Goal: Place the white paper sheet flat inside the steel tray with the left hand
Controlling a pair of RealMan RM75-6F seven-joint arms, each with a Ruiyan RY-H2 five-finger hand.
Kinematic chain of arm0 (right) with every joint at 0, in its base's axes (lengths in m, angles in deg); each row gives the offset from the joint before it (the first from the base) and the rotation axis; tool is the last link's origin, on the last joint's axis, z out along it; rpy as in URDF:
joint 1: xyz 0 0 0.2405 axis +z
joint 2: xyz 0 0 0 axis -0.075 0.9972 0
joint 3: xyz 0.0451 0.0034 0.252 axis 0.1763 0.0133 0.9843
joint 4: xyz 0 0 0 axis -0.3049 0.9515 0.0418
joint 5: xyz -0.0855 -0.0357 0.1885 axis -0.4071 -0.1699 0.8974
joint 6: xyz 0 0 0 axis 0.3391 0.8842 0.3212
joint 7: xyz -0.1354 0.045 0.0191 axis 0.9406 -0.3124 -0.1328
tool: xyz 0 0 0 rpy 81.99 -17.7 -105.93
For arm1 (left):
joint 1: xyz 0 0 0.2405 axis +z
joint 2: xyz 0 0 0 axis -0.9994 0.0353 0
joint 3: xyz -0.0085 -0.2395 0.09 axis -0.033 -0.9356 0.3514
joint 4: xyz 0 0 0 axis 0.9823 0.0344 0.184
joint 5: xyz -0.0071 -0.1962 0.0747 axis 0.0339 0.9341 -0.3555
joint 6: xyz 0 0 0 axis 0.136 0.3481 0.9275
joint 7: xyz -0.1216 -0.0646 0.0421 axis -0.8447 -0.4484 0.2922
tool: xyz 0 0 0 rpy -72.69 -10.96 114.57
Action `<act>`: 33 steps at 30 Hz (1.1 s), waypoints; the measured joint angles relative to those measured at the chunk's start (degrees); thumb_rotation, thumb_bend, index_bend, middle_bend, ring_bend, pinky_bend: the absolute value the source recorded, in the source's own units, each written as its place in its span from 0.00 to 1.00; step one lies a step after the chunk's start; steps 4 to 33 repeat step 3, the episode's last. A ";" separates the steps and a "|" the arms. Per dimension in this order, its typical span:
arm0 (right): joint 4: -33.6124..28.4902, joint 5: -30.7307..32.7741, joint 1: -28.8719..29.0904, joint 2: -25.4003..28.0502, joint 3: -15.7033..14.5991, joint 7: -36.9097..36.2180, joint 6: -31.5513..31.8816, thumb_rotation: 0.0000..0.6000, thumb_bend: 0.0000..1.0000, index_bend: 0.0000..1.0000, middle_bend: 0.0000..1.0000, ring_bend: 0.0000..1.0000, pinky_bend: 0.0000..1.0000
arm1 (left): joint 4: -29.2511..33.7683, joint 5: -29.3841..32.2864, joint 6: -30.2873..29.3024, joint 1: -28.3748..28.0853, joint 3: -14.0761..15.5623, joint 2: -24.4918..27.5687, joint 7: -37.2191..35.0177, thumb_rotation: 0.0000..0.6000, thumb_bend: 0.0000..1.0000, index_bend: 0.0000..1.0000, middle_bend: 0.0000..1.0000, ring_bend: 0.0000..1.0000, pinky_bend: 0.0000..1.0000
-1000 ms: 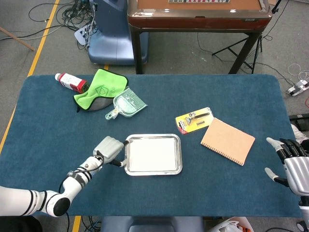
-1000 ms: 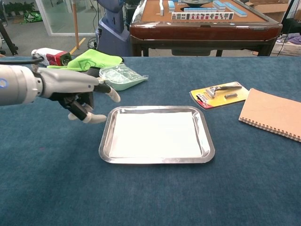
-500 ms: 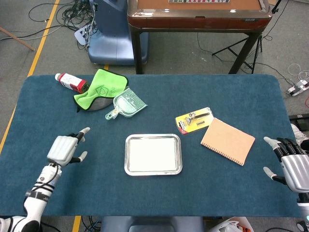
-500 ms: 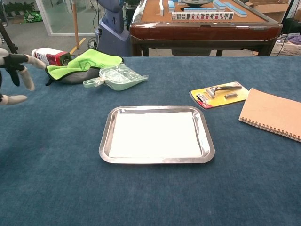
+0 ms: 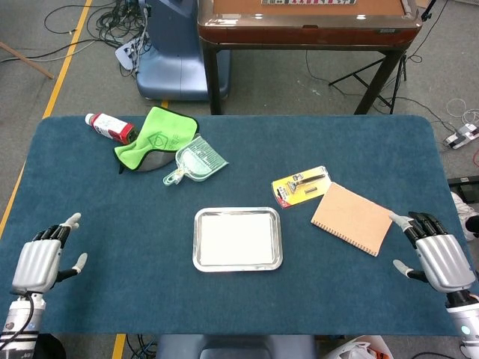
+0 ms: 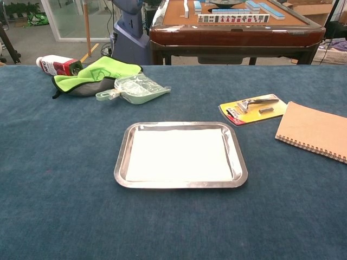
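Pulling away done: left hand (image 5: 41,258) now back at near-left table edge, well apart from steel tray (image 5: 199,260), after being right beside tray's left rim a second ago and halfway out half a second ago. Fingers spread, holding nothing. Gone from chest view entirely. Right hand (image 5: 435,258) at near-right edge, fingers apart, empty, shifted only slightly, near corner of brown notebook (image 5: 352,218).

Reads as release and retreat finished; task judged essentially complete, nothing left for left hand but to stay clear.

White paper sheet (image 6: 178,154) lying inside tray, well off to the right of left hand and a bit further out. Looks flat, edges roughly parallel to tray walls, filling most of the floor, thin steel margin showing all round. No curl or lifted corner visible; unchanged across the frames, so withdrawal did not drag it. Near-left corner sits close to rim, cannot tell if riding up the wall.

Further out from right hand: yellow razor pack (image 5: 300,185) just beyond notebook. Far beyond left hand: clear scoop (image 5: 194,161), green cloth (image 5: 156,135), white-capped bottle (image 5: 109,126) clustered at far-left of blue table (image 5: 337,299).
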 measured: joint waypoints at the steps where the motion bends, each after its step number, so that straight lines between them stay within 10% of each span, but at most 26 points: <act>1: 0.05 -0.10 0.11 -0.11 0.01 0.03 -0.01 1.00 0.16 0.17 0.24 0.12 0.17 | -0.17 -0.95 -0.70 1.08 0.03 -0.03 -0.13 0.87 0.29 0.12 0.26 0.23 0.27; 33: 0.04 -0.35 0.42 -0.30 0.04 0.30 -0.11 1.00 0.16 0.17 0.24 0.12 0.17 | -0.38 -2.38 -1.50 2.65 0.08 -0.07 -0.19 0.87 0.29 0.12 0.26 0.23 0.26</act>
